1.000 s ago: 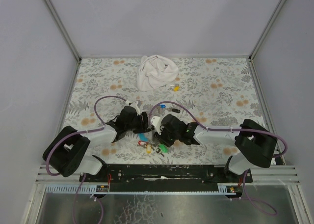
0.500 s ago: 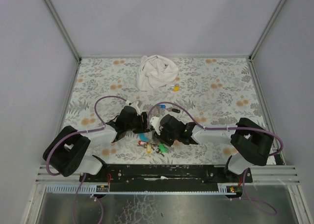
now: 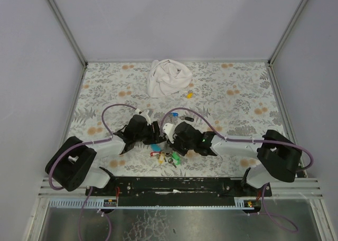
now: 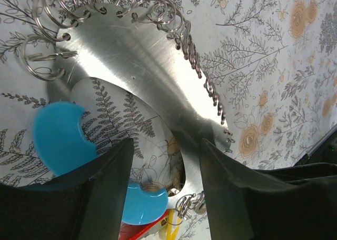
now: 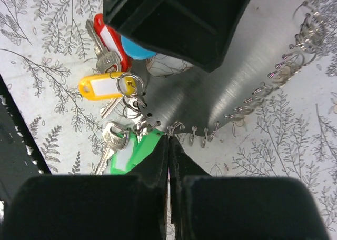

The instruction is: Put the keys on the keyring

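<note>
— Top external view: what changed?
— The right gripper (image 5: 168, 145) just clenched its jaws at the edge of the crescent-shaped silver metal plate (image 5: 210, 92). Whether they pinch anything, I cannot tell. Likely a threading try.
— The left gripper (image 4: 166, 145)?
— Released, angled down, astride the plate's narrow arm.
— Keys?
— Silver, colour-tagged keys (image 5: 113, 90), left of centre in the right wrist view, beside the small wire split rings (image 5: 295, 56).

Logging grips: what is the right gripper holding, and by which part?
Cannot be told: the right gripper is shut at the metal plate's ring-lined edge.

Keys (image 3: 168, 157) front-ctr, cloth (image 3: 168, 78) behind
</note>
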You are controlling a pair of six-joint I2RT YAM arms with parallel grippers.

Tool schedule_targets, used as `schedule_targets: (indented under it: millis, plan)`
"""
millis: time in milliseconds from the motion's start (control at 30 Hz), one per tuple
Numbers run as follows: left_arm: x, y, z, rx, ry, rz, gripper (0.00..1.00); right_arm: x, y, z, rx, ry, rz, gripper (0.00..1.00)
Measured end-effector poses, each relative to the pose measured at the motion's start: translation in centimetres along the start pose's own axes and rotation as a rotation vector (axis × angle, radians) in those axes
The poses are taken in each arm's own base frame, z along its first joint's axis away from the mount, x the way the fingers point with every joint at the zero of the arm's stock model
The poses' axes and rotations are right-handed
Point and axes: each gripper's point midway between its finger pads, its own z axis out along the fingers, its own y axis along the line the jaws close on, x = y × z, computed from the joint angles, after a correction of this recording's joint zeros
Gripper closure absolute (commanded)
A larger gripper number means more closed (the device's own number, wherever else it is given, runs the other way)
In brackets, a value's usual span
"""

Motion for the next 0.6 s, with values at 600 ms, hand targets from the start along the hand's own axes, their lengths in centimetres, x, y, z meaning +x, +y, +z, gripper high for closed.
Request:
schedule_targets:
  millis: [600]
  plan:
    - [1.0, -1.8, -0.5, 0.137, 0.013, 0.029, 0.55, 0.5, -1.2, -0.7, 0.082, -0.027, 0.021, 1.00]
